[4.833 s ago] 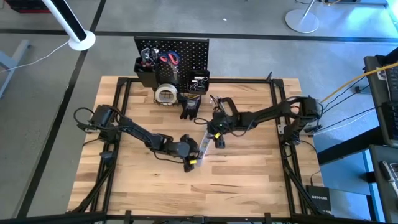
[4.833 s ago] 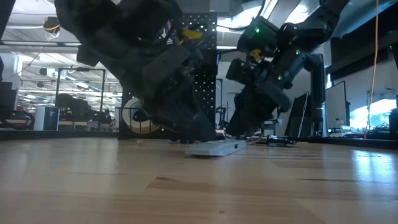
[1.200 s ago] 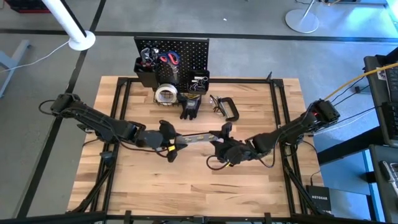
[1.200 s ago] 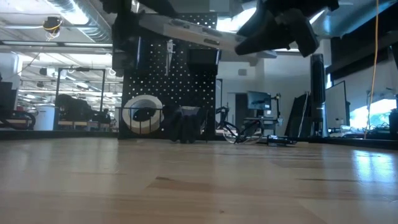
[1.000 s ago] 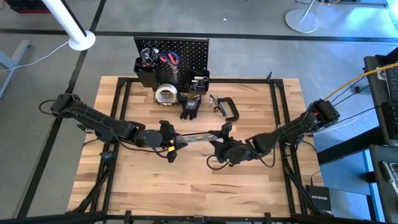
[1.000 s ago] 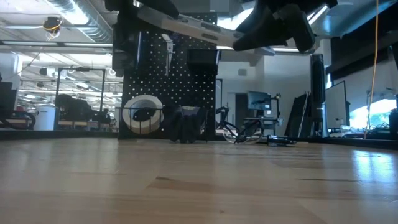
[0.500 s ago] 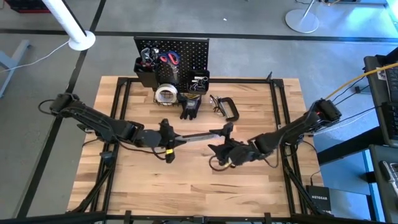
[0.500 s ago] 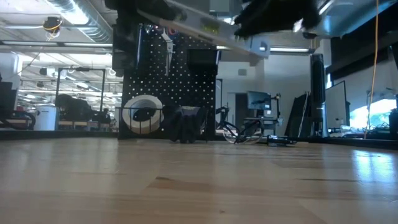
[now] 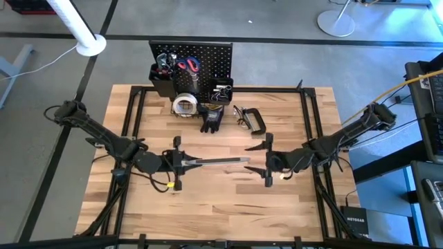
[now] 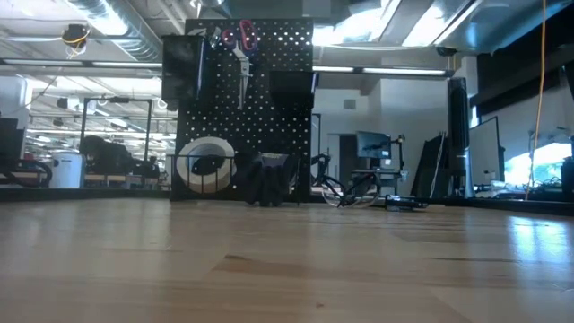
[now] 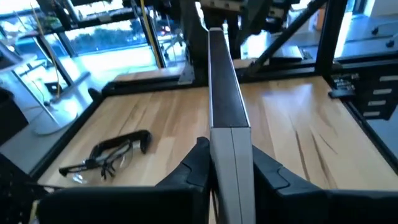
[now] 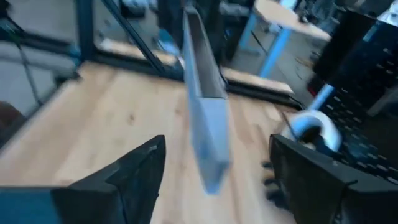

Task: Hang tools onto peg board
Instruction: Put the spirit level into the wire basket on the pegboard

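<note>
The silver level bar [image 9: 214, 162] [image 11: 227, 99] hangs level above the table's middle, with my left gripper [image 9: 178, 163] [image 11: 231, 152] shut on its left end. My right gripper [image 9: 267, 161] [image 12: 217, 146] stands wide open just past the bar's right end [image 12: 208, 165], one finger on each side and not touching it. The peg board [image 9: 201, 55] [image 10: 260, 90] stands upright at the far edge with scissors [image 10: 240, 40] hanging on it. A tape roll [image 9: 184, 104], black gloves [image 9: 211, 119] and a C-clamp [image 9: 255, 121] lie at its foot. Neither gripper shows in the low view. My left gripper pinches the bar's left end [image 11: 231, 140] between its two fingers [image 11: 200, 163], one on each long side. The fingers come about level from the table's left and lie along the bar. The bar sticks out level toward the right edge, lifted clear of the table.
Black bins [image 9: 166, 79] hang on the peg board's upper half. A dark frame rail [image 9: 208, 90] runs around the tabletop. Bare wood [image 9: 221, 207] stretches across the near half of the table.
My right gripper has let go of the bar, opened wider and drawn back toward the right edge. My left gripper has moved toward the left edge with the bar, which has swung round to lie along the table's width. Both have risen out of the low view.
</note>
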